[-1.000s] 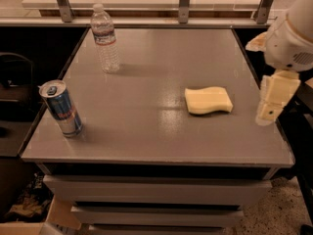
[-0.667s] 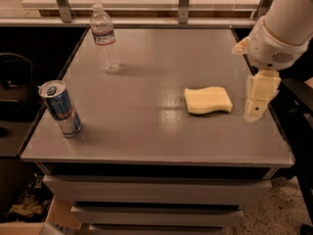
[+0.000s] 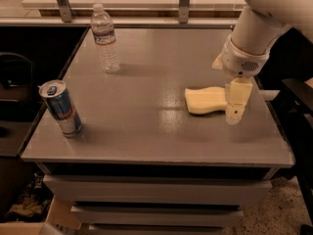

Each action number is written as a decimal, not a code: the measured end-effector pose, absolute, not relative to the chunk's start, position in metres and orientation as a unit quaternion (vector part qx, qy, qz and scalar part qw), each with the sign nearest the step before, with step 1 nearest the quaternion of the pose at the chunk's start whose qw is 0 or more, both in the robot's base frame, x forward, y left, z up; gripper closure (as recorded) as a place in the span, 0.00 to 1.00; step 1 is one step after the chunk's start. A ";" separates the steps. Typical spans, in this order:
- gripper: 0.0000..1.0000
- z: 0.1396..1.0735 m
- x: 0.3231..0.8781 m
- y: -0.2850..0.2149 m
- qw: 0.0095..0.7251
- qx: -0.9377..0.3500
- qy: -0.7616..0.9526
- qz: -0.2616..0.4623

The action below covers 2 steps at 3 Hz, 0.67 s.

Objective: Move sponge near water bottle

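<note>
The pale yellow sponge (image 3: 206,100) lies flat on the grey table (image 3: 146,131), right of the middle. The clear water bottle (image 3: 105,38) with a white cap stands upright at the table's back left. My gripper (image 3: 235,106) hangs from the white arm at the right, its cream fingers pointing down at the sponge's right end and covering that edge. The sponge rests on the table and is far from the bottle.
A blue-and-silver drink can (image 3: 61,108) stands upright near the table's front left edge. A rail with metal posts (image 3: 184,3) runs behind the table. Drawers (image 3: 156,199) sit under the tabletop. Dark furniture (image 3: 298,97) stands at the right.
The arm and gripper have moved left from the table's right edge, over to the sponge's right end. The sponge, bottle and can have not moved.
</note>
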<state>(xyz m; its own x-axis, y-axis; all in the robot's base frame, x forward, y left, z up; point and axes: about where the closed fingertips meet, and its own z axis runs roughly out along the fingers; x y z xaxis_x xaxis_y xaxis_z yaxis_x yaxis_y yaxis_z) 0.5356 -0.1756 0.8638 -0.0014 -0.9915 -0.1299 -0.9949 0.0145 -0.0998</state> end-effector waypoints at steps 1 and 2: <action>0.00 0.840 0.542 -0.165 0.054 -0.714 0.698 0.021; 0.18 0.825 0.545 -0.158 0.037 -0.721 0.691 0.030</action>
